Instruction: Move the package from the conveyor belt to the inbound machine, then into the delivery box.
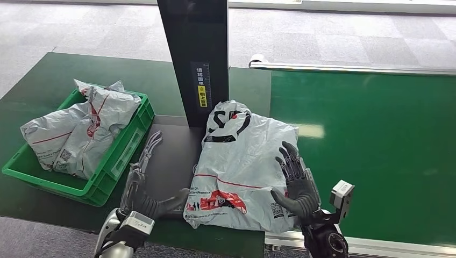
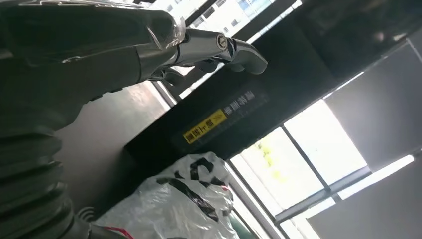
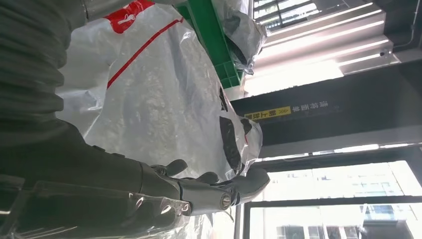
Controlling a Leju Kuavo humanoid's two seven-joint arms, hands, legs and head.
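A white plastic package [image 1: 239,166] with red and black print lies on the dark inbound machine plate [image 1: 169,153], in front of the black scanner post [image 1: 199,59]. My right hand [image 1: 296,180] presses flat against the package's right side, fingers spread. The same package [image 3: 164,94] fills the right wrist view beside those fingers [image 3: 219,191]. My left hand [image 1: 141,183] hovers open over the plate, left of the package, its thumb close to the bag's near corner. The left wrist view shows the package [image 2: 184,209] below the post's yellow label [image 2: 205,125].
A green delivery box [image 1: 115,161] at the left holds other white parcels [image 1: 80,129]. The green conveyor belt [image 1: 371,145] stretches to the right, with a metal rail [image 1: 349,68] at its far edge. Grey carpet floor lies beyond.
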